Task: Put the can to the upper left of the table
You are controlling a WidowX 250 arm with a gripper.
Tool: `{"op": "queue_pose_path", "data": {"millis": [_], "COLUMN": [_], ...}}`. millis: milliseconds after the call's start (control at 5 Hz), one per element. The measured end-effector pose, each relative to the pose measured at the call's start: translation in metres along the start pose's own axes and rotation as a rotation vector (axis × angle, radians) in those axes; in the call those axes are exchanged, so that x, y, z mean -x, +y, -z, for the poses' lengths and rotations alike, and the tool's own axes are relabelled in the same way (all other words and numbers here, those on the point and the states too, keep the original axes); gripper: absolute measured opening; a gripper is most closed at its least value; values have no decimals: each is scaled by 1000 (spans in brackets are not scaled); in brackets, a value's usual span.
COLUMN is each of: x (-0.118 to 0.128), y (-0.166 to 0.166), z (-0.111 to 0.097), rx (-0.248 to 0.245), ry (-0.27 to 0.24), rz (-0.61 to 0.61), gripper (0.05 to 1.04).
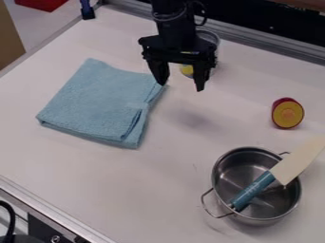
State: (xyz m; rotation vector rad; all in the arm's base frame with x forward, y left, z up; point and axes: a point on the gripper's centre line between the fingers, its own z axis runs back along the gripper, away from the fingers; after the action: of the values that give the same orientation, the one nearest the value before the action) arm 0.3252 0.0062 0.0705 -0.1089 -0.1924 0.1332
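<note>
In the camera view, the can (186, 70) is near the far edge of the bench (209, 137), partly hidden by the black tool (181, 87), which hangs over it. The tool's fingers are spread and pinch nothing. A band of the can's label shows between them, so the spread looks meant for closing around its sides, though I cannot tell whether the can sits fully between the fingers. The grasp seems to be the step in hand; the can has yet to reach the upper left.

Just left of the tool lies a folded blue cloth (98, 104), its corner near one finger. Carrying the can high would probably avoid dragging it. The goal likely lies beyond the cloth.

Farther off, the halved toy fruit (287, 114) rests cut face toward the camera. Near it, the toy knife (279, 176) leans with its handle in the metal pot (256, 216), the rim propping its pale blade.
</note>
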Motion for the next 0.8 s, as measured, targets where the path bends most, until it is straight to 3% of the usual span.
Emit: {"op": "queue_pose_path", "data": {"millis": [200,400,800], "x": [5,-11,-72], "y": [1,4,12], "z": [10,10,3], "rx": [-4,-38,-76], "ry": [35,20,-65], "rz": [-5,-15,-105], "gripper": [998,999,999]}}
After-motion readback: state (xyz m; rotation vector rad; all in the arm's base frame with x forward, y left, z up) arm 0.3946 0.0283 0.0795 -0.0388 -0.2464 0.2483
